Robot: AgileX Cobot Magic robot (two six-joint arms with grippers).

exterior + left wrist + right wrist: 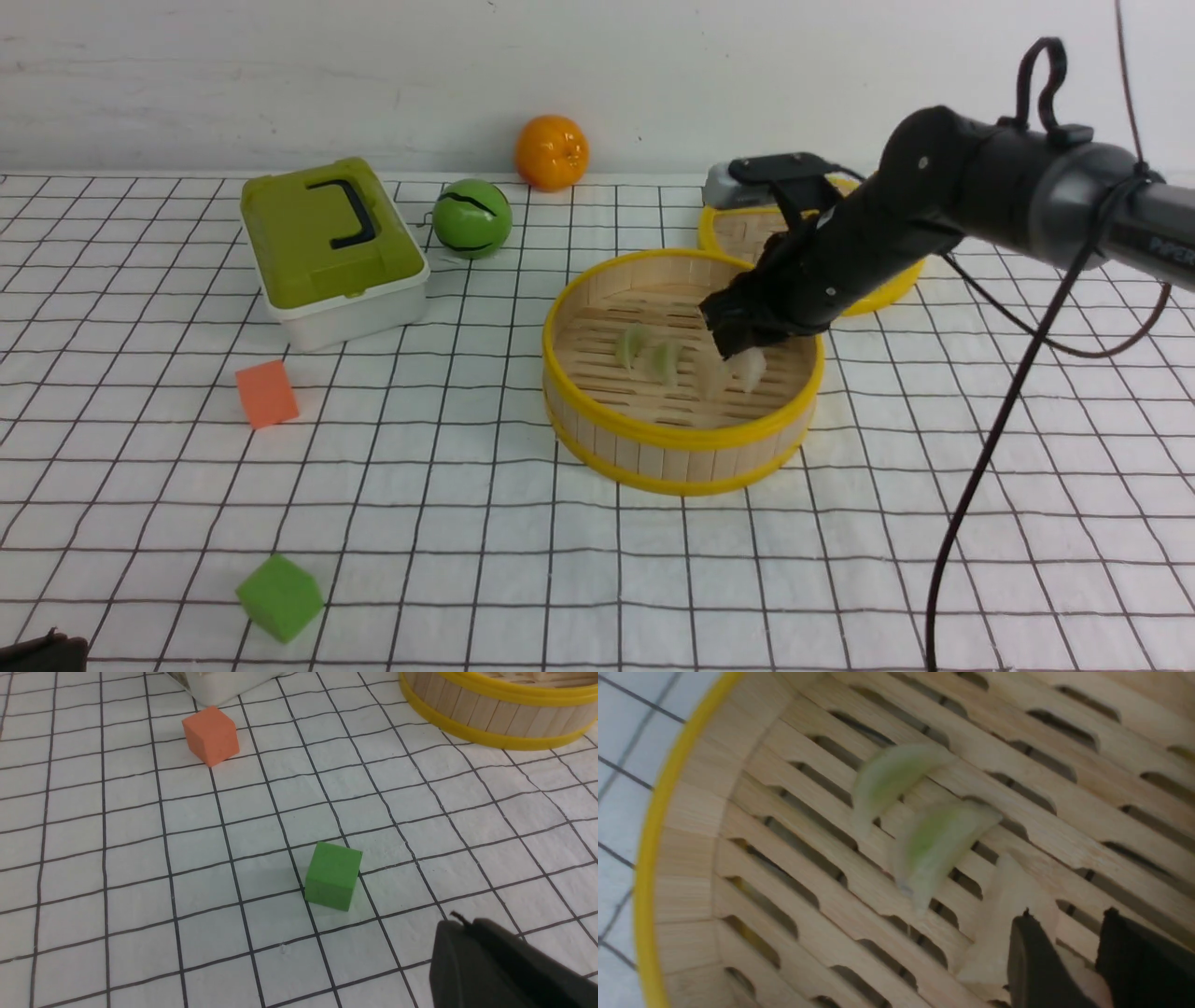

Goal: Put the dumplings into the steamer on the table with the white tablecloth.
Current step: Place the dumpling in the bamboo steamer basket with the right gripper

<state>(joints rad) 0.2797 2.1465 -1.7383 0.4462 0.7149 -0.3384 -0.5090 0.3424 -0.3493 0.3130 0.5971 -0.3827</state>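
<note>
Dumplings (665, 362): two green, one white, lying side by side on steamer (672, 459) floor.
Steamer: upright on counter (467, 523), right of centre.
Right jaws: down inside steamer, clamped on fourth dumpling (750, 367), a white one.
Left jaws: clenched, empty, over counter near green cube (332, 877).

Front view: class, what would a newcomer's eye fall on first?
The yellow-rimmed steamer mid-table, with the right tool inside it, over two whitish dumplings. Two greenish dumplings lie on the slats to their left. Farther left sit a green-lidded box and an orange cube.
</note>
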